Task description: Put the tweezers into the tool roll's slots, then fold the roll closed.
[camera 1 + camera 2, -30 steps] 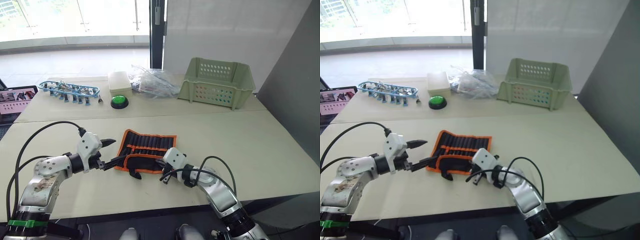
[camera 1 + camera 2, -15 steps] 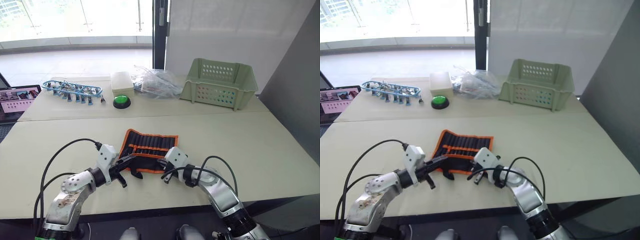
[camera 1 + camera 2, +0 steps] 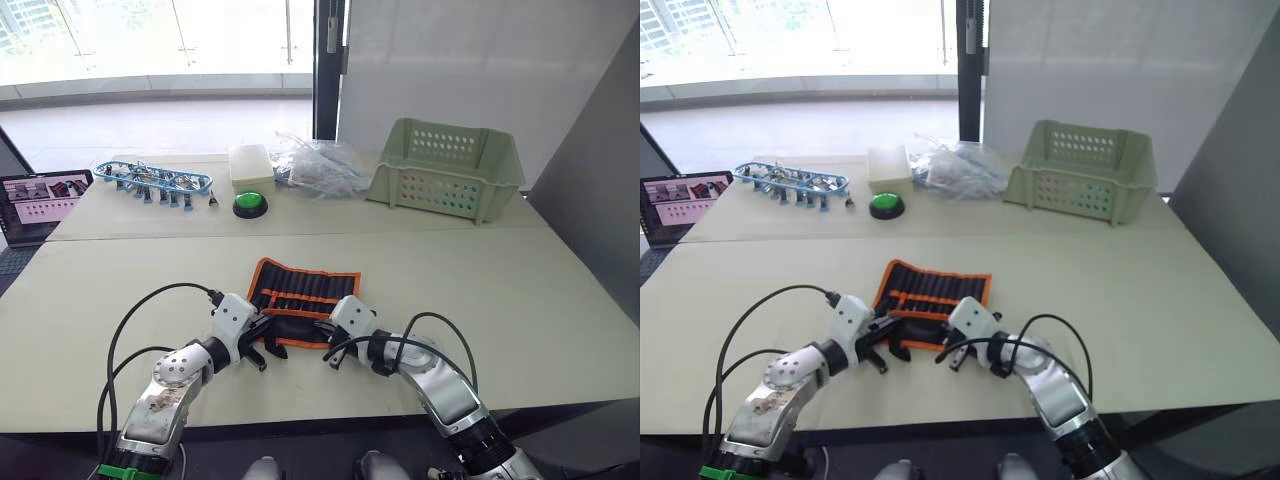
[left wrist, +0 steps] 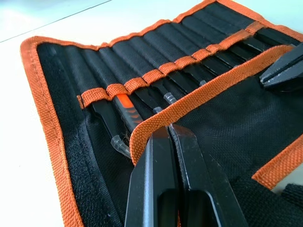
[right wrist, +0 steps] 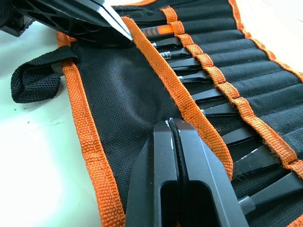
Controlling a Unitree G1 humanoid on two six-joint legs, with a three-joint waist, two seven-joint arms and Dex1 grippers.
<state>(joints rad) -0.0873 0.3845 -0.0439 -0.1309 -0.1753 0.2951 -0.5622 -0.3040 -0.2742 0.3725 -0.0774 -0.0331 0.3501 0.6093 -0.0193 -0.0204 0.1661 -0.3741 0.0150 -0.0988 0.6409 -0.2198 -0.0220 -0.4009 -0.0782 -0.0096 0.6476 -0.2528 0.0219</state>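
On the near table, one tool roll [image 3: 300, 300] is lying open with tweezers [image 5: 189, 64] tucked in its slots; their count is unclear. Both grippers, left [image 4: 171, 137] and right [image 5: 171, 130], are pinching its folded flap, fingers closed. Since earlier, the left has moved from 9 o'clock onto the roll's corner.

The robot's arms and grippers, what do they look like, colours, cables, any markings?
Both arms are silver-grey metal with black joints and white wrist housings. Loose black cables loop from each wrist back along the arm. The left arm carries a green band near its base and looks scuffed. The left gripper and right gripper each have two glossy black, angular fingers tapering to points.
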